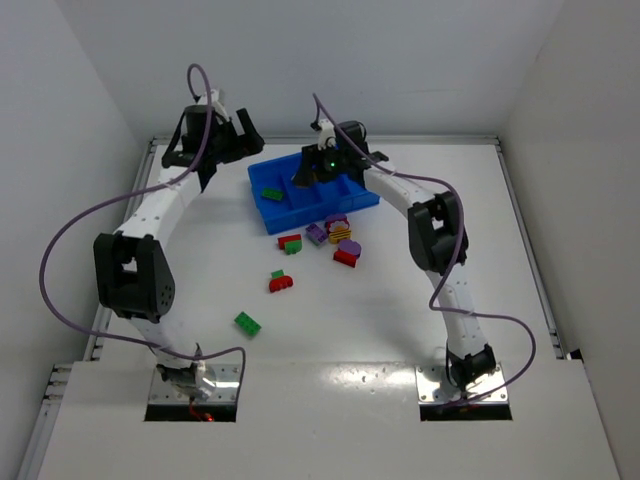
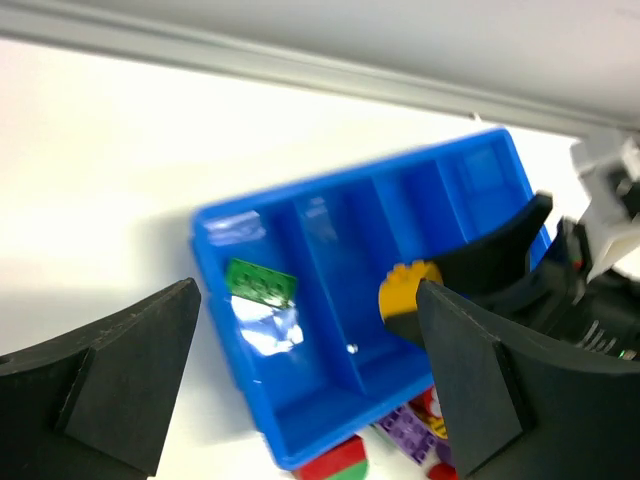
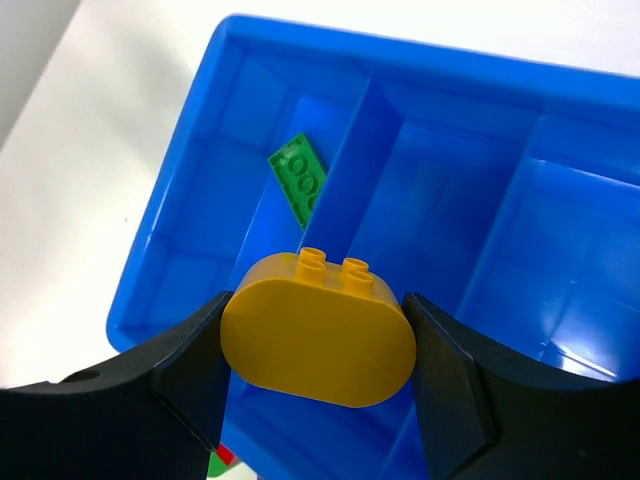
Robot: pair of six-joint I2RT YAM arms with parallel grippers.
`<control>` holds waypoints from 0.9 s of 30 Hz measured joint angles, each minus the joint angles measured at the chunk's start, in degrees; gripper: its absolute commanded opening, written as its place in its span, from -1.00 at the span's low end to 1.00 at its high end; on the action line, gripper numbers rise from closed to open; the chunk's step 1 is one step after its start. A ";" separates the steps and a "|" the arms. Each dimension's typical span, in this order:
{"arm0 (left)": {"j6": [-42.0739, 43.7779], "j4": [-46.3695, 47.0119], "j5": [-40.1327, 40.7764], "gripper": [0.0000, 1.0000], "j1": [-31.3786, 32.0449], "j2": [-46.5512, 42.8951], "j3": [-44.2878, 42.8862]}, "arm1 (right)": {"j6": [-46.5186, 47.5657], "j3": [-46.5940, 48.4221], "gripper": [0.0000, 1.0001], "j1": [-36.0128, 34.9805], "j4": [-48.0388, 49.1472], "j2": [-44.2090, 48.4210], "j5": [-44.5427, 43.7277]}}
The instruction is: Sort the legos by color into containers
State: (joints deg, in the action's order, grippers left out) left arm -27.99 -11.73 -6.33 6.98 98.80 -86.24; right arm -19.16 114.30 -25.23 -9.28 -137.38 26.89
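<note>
The blue tray [image 1: 268,213] lies at the table's far middle, its containers side by side. A green lego [image 1: 272,194] lies in the leftmost container, the same green lego [image 2: 260,282] [image 3: 300,178] showing in both wrist views. My right gripper [image 1: 303,175] [image 3: 318,345] hangs over the tray [image 3: 400,60], shut on a rounded yellow lego [image 3: 318,340] [image 2: 408,288] above a divider. My left gripper [image 1: 248,140] [image 2: 300,385] stands open and holds nothing, just left of and above the tray [image 2: 300,445]. Loose legos lie in front of the tray: red-and-green [image 1: 290,242], purple [image 1: 316,233], red [image 1: 345,257].
More loose bricks lie nearer the arms: a small green one [image 1: 277,273], a red one [image 1: 282,284] and a green one [image 1: 248,323]. A purple, yellow and red cluster [image 1: 340,230] sits by the tray's front edge. White walls enclose the table on three sides.
</note>
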 measured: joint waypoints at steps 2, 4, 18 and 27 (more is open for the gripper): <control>0.70 0.02 0.17 0.93 -1.18 -0.76 -0.02 | 0.81 0.24 -0.65 -0.55 -0.26 -0.50 -0.48; 1.05 0.02 0.20 0.93 -1.99 -0.94 -0.02 | 1.66 0.37 -0.42 -1.09 -0.35 -0.72 -1.14; 2.01 -0.68 -0.33 0.96 -2.69 -0.94 0.61 | 5.62 0.92 0.57 -2.43 -1.64 -1.14 -5.42; 2.03 -0.46 -1.33 0.96 -2.69 -0.96 2.51 | 9.57 -1.84 0.70 -2.78 -2.32 1.42 -5.16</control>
State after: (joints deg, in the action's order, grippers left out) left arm -25.96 -12.19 -7.66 4.29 97.84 -83.72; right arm -9.58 112.46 -28.01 -11.60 -135.96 21.74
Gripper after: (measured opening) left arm 0.978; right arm 0.844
